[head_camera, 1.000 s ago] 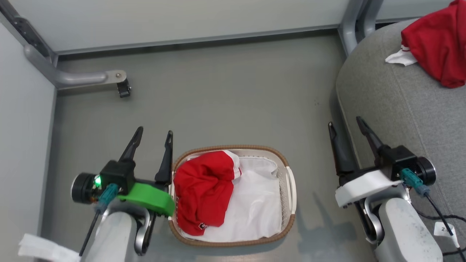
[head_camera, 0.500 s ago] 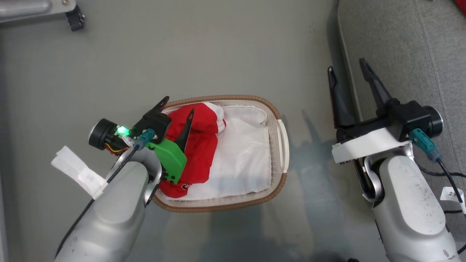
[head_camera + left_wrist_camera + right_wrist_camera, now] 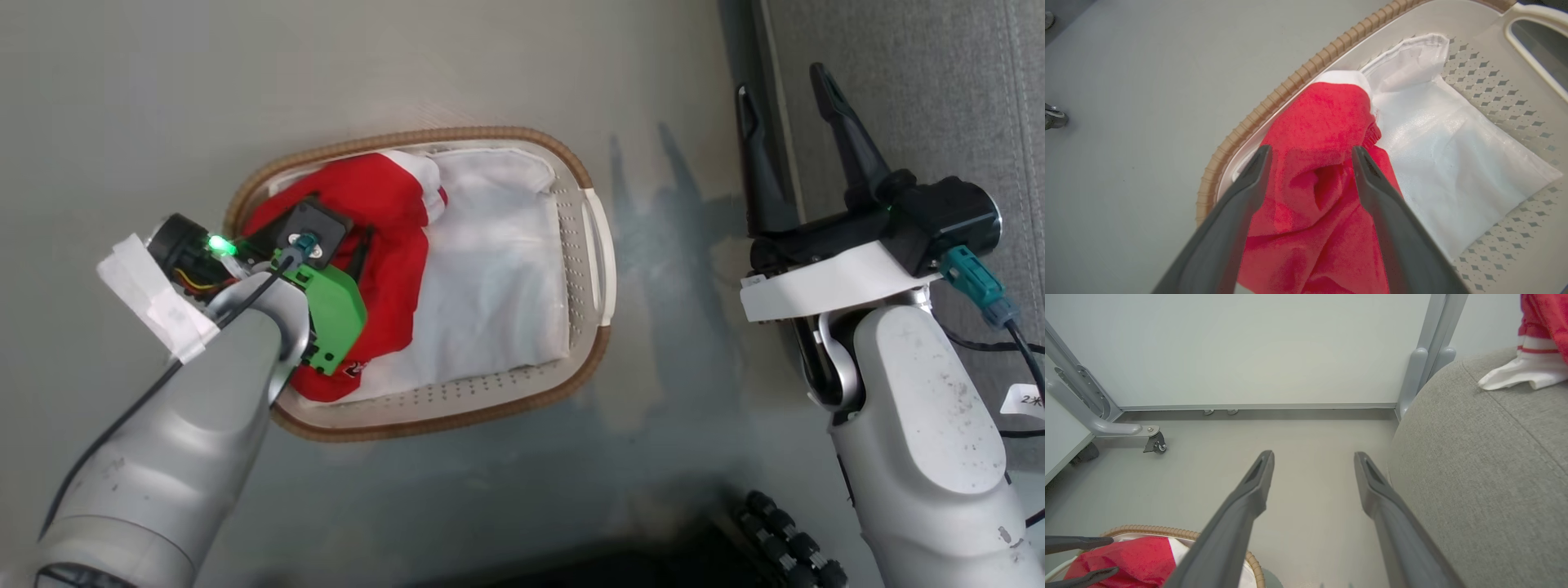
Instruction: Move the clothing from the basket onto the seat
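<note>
Head view: within 1 second the left end effector [image 3: 344, 247] has swung from beside the basket [image 3: 506, 135] to directly above the red garment [image 3: 384, 196], which lies bunched at the basket's left end beside the white liner [image 3: 490, 261]. The camera has also tilted down. I judge the pick imminent, not made. The right end effector [image 3: 780, 80] hangs wide and empty at the edge of the grey seat [image 3: 922, 98].

Left wrist view: the left fingers stand wide, straddling a raised fold, with no pinch yet.

Right wrist view: a 2nd red garment [image 3: 1541, 318] already lies on the seat, so 1 remains.
</note>
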Controlling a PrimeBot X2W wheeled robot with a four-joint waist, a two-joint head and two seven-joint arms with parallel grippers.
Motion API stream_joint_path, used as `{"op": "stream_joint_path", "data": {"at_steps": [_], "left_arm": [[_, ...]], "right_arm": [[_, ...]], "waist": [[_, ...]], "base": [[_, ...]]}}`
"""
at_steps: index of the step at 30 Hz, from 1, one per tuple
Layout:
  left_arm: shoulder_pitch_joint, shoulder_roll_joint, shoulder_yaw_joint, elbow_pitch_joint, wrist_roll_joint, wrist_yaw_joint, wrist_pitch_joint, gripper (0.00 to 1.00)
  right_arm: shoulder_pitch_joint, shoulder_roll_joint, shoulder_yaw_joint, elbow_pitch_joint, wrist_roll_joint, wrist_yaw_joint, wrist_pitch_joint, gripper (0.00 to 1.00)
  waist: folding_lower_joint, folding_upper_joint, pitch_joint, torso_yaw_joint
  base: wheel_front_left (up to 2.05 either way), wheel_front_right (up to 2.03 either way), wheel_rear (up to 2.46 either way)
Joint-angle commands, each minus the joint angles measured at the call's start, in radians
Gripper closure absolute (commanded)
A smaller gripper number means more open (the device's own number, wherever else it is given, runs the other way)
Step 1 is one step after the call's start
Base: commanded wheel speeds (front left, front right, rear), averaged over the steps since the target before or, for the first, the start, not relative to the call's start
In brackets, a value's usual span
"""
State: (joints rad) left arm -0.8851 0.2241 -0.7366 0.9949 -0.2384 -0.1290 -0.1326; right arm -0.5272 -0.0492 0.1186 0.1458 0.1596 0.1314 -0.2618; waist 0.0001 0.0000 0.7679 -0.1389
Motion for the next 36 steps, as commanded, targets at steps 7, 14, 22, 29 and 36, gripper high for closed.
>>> {"op": "stream_joint_path", "data": {"at_steps": [7,14,22,29,36], "left_arm": [[-0.079,0.023,-0.011,0.088,-0.008,0.01,0.006,0.0],[-0.096,0.005,-0.013,0.143,-0.03,0.007,-0.008,0.64],[-0.054,-0.023,-0.026,0.156,-0.059,0.0,-0.079,1.0],[-0.004,-0.042,-0.047,0.101,-0.105,-0.002,-0.126,1.0],[0.042,0.001,-0.087,-0.049,-0.153,-0.002,-0.133,1.0]], "right_arm": [[-0.03,-0.002,0.011,-0.01,0.023,-0.001,-0.005,0.0],[-0.035,-0.002,0.011,-0.004,0.026,-0.001,-0.005,0.0],[-0.018,-0.003,0.008,0.027,0.014,-0.001,-0.005,0.0],[0.013,-0.003,-0.003,0.073,-0.016,-0.001,-0.005,0.0],[0.062,-0.003,0.004,0.112,-0.042,-0.001,-0.005,0.0]], "waist": [[-0.0001,0.0,0.091,-0.055],[-0.0001,0.0,0.094,-0.057],[-0.0001,0.0,0.041,-0.035],[-0.0001,0.0,-0.075,0.006],[-0.0001,0.0,-0.234,0.037]], "base": [[0.0,0.0,0.0],[0.0,0.0,0.0],[0.0,0.0,0.0],[0.0,0.0,0.0],[0.0,0.0,0.0]]}}
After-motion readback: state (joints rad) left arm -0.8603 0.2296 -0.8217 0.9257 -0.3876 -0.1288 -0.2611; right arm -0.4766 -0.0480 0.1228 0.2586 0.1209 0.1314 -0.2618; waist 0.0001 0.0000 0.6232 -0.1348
